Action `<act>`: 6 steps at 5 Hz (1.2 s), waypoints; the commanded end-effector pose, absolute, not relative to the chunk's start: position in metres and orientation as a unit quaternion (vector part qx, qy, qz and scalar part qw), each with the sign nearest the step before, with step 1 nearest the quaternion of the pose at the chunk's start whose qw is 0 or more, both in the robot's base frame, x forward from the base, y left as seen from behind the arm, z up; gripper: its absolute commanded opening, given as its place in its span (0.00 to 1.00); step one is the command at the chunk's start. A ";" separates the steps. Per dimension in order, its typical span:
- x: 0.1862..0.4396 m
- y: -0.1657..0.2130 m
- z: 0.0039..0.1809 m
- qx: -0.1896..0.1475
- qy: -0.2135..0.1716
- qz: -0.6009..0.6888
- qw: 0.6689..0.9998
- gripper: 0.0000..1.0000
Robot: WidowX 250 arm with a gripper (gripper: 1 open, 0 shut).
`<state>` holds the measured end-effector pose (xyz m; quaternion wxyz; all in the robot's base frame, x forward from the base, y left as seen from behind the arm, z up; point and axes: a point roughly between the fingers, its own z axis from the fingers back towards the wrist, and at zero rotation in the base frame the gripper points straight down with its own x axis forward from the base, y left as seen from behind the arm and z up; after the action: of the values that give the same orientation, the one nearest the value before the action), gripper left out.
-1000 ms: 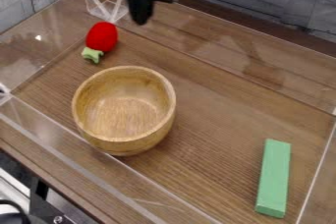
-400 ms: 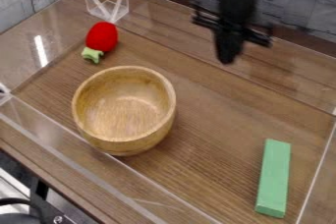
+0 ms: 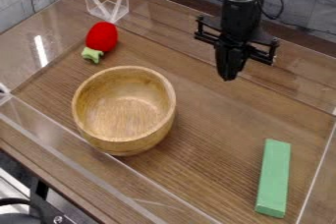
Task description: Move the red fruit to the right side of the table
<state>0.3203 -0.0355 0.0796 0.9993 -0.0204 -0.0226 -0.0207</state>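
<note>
Here a brown wooden table [image 3: 223, 120] is seen, walled by low clear plastic.
The red fruit [image 3: 100, 37] is laid at the far left, near a round wooden bowl [image 3: 124, 108]. A flat green block [image 3: 273, 177] is placed at the near right. The black gripper [image 3: 231, 71] is held above the table's middle, well apart from the fruit, jaws pressed together, nothing gripped.

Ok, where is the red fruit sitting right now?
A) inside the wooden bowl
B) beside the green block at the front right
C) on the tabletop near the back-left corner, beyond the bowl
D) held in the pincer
C: the red fruit lies on the table near the back-left corner, apart from the wooden bowl, while the pincer hangs shut and empty over to its right.
</note>
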 end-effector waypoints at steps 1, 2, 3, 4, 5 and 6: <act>0.323 -0.034 0.094 -0.023 -0.051 -0.021 0.998 0.00; 0.321 -0.032 0.089 -0.024 -0.049 -0.023 0.998 0.00; 0.319 -0.031 0.083 -0.024 -0.047 -0.025 0.998 0.00; 0.316 -0.031 0.079 -0.024 -0.046 -0.029 0.998 0.00; 0.313 -0.032 0.074 -0.026 -0.045 -0.035 0.998 0.00; 0.311 -0.034 0.067 -0.028 -0.044 -0.043 0.998 0.00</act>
<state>0.3055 -0.0347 0.0546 0.9985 -0.0259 -0.0208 -0.0433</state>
